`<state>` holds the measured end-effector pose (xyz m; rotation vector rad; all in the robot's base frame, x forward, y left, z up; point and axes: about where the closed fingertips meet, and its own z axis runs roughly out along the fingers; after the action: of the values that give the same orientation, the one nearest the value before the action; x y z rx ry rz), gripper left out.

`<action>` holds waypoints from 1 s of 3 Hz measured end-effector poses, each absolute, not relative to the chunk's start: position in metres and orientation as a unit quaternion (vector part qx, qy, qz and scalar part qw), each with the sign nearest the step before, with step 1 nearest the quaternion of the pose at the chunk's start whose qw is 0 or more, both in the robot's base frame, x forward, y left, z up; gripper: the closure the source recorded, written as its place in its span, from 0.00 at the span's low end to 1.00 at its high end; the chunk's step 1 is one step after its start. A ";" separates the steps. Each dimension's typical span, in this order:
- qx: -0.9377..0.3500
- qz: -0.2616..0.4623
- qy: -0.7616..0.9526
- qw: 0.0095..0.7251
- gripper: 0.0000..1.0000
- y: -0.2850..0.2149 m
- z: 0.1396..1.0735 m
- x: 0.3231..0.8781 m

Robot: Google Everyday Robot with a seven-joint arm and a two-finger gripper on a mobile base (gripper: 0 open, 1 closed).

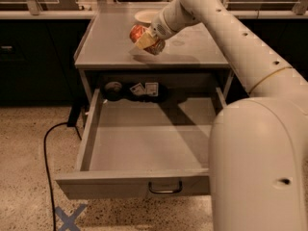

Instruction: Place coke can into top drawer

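Observation:
The red coke can (pixel 138 32) is tilted and held a little above the grey cabinet top (pixel 110 47), near its middle. My gripper (pixel 147 41) is shut on the can, with pale fingers (pixel 144 42) across its side. The top drawer (pixel 144 148) is pulled wide open below, grey inside, with a dark pull handle (pixel 165 187) at the centre of its front panel. The can is above the cabinet top, behind the open drawer.
A white bowl (pixel 147 16) stands at the back of the cabinet top. Small dark objects and cards (pixel 139 89) lie at the drawer's back. My large white arm (pixel 260 143) covers the right side. A black cable (pixel 48 148) runs over the floor at left.

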<state>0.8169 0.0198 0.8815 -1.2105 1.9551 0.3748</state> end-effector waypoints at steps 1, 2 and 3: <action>-0.470 0.167 0.760 0.417 1.00 0.016 0.883 0.784; -0.479 0.177 0.766 0.389 1.00 0.026 0.847 0.769; -0.479 0.177 0.766 0.389 1.00 0.026 0.846 0.769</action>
<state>0.7692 0.0265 0.8465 -1.2179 1.9487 0.4510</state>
